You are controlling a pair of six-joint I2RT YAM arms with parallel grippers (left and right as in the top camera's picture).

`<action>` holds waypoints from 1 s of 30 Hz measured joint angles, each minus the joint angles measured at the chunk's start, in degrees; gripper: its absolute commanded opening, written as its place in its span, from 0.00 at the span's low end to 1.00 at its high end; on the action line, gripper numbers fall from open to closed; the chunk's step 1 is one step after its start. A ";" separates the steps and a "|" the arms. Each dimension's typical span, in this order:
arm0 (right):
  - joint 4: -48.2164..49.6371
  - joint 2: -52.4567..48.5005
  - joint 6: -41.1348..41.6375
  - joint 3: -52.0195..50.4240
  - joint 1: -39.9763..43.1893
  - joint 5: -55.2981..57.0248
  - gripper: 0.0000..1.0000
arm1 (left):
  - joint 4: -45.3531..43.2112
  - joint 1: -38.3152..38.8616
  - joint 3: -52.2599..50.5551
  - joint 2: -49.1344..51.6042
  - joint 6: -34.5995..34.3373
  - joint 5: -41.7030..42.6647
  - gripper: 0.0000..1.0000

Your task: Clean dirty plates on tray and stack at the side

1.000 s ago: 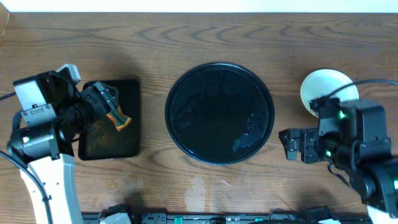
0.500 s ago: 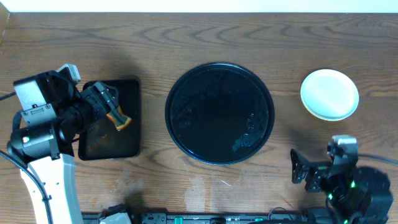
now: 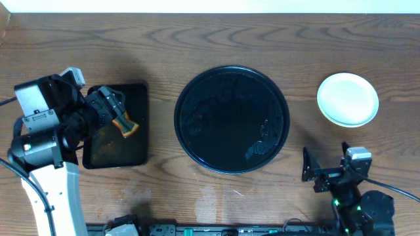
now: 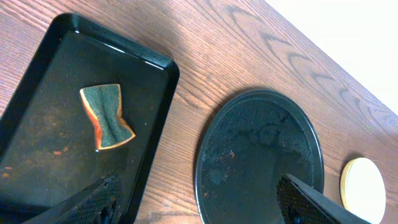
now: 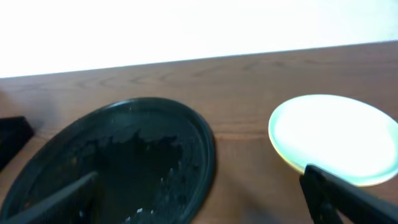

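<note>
Centre of the brown wood-grain worktop [image 3: 210, 36]: the tray [image 3: 231, 119], round, glossy black, low-rimmed, its floor marked with wet streaks and specks. To its right, on bare wood and apart from its rim: the plates [image 3: 348, 99], lying as one pale round pile. The right wrist view shows a pale mint-white top face with a yellow edge beneath it, and the count in the pile cannot be told. To the tray's left, with a strip of wood between: a rectangular black tray [image 3: 115, 141], smaller, its floor smeared brown. Within it, right of its middle in the overhead view: a sponge [image 4: 107, 116], dark green on its upper face with an orange edge, pinched at the waist, lying flat. Left arm: base at the lower left of the worktop, forearm rising to a bent wrist that reaches right over the rectangular tray. Left tool [image 3: 110, 108]: hangs above that tray, its two fingers spread wide and holding nothing, the tips showing at the bottom corners of the left wrist view with the sponge apart from both. Right arm: folded low at the lower right edge of the worktop, nearer the viewer than the plates and well apart from them. Right tool [image 3: 312, 170]: likewise spread wide with nothing between its fingers, and its camera takes in the tray at left and the plates at right.
</note>
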State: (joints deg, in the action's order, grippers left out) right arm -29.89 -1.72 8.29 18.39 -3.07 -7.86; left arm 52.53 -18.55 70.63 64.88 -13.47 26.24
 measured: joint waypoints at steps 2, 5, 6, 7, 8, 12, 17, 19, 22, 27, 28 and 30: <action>3.87 0.61 -0.02 -2.69 0.00 0.02 0.99 | 0.00 0.00 0.00 0.00 0.00 0.00 0.80; 8.87 0.87 -0.02 -5.95 0.00 0.02 0.99 | 0.00 0.00 0.00 0.00 0.00 -0.02 0.80; 10.19 0.87 -0.02 -6.86 0.00 0.00 0.99 | 0.00 0.00 0.00 0.00 0.00 0.00 0.80; 11.76 0.92 -0.02 -7.87 0.00 0.00 0.99 | 0.00 0.00 0.00 0.00 0.00 0.00 0.80; 12.74 0.94 -0.02 -8.57 0.00 0.02 0.99 | 0.00 0.00 0.00 0.00 0.00 0.00 0.80; 19.39 1.01 -0.02 -12.20 0.00 0.02 0.99 | 0.00 0.00 0.00 0.00 0.00 0.00 0.80; 27.19 1.07 -0.02 -17.03 0.00 0.33 0.99 | 0.00 0.00 0.00 0.00 0.00 0.00 0.80; 27.89 1.07 -0.02 -17.86 0.00 0.72 0.99 | 0.00 0.00 0.00 0.00 0.00 0.00 0.80; 29.16 1.09 -0.02 -17.99 0.00 1.95 0.99 | 0.00 0.00 0.00 0.00 0.00 0.00 0.80; 27.41 1.09 -0.02 -17.99 0.09 4.37 0.99 | 0.00 0.00 0.00 0.00 0.00 0.00 0.80; 26.58 1.09 -0.02 -17.99 0.26 4.68 0.99 | 0.00 0.00 0.00 0.00 0.00 0.00 0.80; 25.99 1.05 -0.07 -17.99 0.70 5.27 0.99 | 0.02 0.00 0.00 0.00 0.02 0.00 0.80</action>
State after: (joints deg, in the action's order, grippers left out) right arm -3.90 -0.67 8.23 0.40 -2.37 -2.59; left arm 52.56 -18.55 70.63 64.88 -13.45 26.24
